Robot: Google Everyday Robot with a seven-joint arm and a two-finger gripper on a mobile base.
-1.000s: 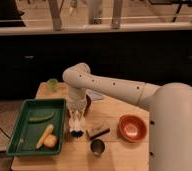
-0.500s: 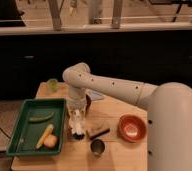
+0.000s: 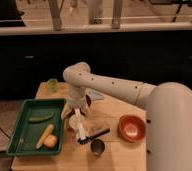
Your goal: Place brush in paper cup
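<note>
My gripper (image 3: pixel 77 112) hangs from the white arm and points straight down over the middle of the wooden table (image 3: pixel 114 112). Its fingers stand apart, one on each side of the brush's top. The brush (image 3: pixel 80 128) is a slim white stick that slants from just under the gripper toward the front, with its dark tip (image 3: pixel 82 141) near the table. The paper cup (image 3: pixel 73 123) is low and white, directly under the gripper, partly hidden by the brush and fingers. The brush's upper end lies over the cup; I cannot tell if it rests inside.
A green tray (image 3: pixel 19 145) at the left holds a green vegetable, a yellow piece and an orange fruit. A tan block with a black handle (image 3: pixel 98 130) lies right of the cup. A metal cup (image 3: pixel 97 147), a red bowl (image 3: pixel 131 127) and a green cup (image 3: pixel 52 85) also stand on the table.
The gripper has shifted only slightly above the cup. The brush has tipped, its dark tip moving toward the front and right; the cup stays in about the same place.
</note>
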